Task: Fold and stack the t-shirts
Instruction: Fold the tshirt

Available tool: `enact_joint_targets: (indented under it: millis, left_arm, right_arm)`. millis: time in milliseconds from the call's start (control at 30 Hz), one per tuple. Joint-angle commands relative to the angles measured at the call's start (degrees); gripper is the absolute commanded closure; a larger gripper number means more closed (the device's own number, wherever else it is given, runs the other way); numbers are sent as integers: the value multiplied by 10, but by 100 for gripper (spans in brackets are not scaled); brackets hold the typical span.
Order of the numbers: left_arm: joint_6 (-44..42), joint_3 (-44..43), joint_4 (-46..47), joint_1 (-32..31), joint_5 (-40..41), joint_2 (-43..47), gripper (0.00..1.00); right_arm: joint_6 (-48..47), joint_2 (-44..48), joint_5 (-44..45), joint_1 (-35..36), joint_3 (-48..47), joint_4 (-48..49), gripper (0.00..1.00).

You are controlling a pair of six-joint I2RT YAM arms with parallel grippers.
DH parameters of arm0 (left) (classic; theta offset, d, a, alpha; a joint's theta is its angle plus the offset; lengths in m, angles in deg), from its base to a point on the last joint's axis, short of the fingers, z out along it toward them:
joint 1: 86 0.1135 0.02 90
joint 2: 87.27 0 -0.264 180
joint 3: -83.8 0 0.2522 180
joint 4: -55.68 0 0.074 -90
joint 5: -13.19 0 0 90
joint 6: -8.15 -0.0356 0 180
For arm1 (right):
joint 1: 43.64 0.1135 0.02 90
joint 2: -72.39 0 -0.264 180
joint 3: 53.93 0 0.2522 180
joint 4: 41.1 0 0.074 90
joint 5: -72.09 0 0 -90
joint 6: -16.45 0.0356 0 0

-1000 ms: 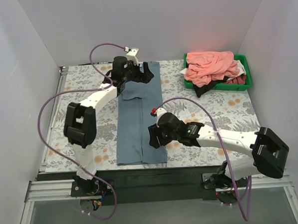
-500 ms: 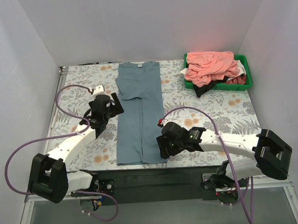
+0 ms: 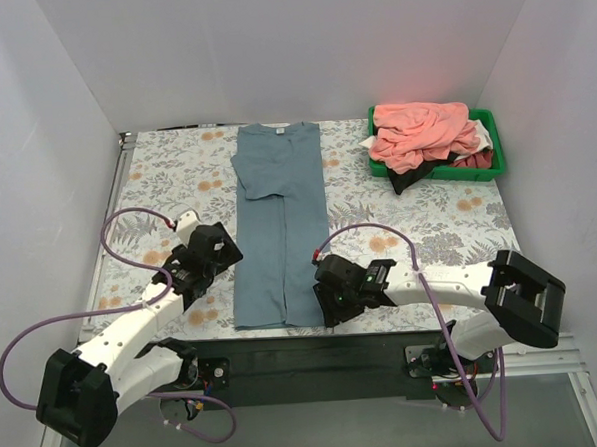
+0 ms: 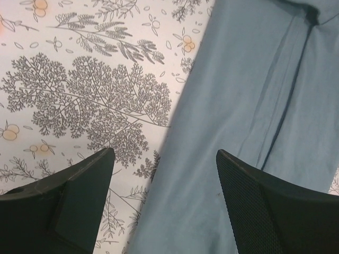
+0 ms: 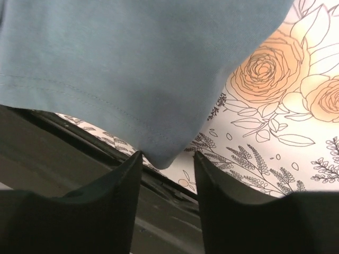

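Observation:
The dusty grey-blue t-shirt [image 3: 279, 235] lies flat as a long narrow strip, collar at the far end and hem at the near table edge. My left gripper [image 3: 223, 250] is open at the strip's left edge. In the left wrist view the gripper [image 4: 164, 153] straddles that edge of the shirt [image 4: 254, 95]. My right gripper [image 3: 328, 304] is at the near right corner. In the right wrist view the gripper [image 5: 168, 155] is open, with the hem corner of the shirt [image 5: 132, 63] between the jaws. Salmon-pink shirts [image 3: 419, 129] lie heaped with white, dark red and black pieces.
The green bin [image 3: 496, 153] holding the heap stands at the far right. The floral table cover [image 3: 429, 227] ends at a dark front edge [image 5: 79, 174] just below the hem. White walls close in the left, right and back sides.
My left arm has swung back from the collar end to the strip's left edge near the middle. My right gripper has slid down to the near right hem corner.

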Motion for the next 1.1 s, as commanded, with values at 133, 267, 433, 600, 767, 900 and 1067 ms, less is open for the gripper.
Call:
enact_joint_targets:
  millis: [133, 267, 433, 600, 767, 900, 1067]
  left_arm:
    - [56, 7, -59, -59, 51, 10, 26]
    - [83, -1, -87, -89, 68, 0, 27]
    - [120, -11, -147, -116, 62, 9, 32]
    - [184, -9, -212, -158, 48, 24, 38]
    - [263, -20, -282, -222, 46, 2, 43]
    - [299, -11, -293, -258, 12, 19, 51]
    - [341, 21, -284, -281, -25, 49, 52]
  right_arm:
    - [19, -24, -9, 9, -6, 13, 62]
    - [15, -32, -2, 10, -1, 12, 73]
    - [13, -11, 24, 4, 11, 3, 92]
    - [11, 19, 44, -3, 30, -15, 97]
    - [7, 47, 60, -12, 45, -26, 97]
    - [7, 64, 64, -18, 57, -26, 97]
    - [7, 65, 63, -18, 58, -25, 97]
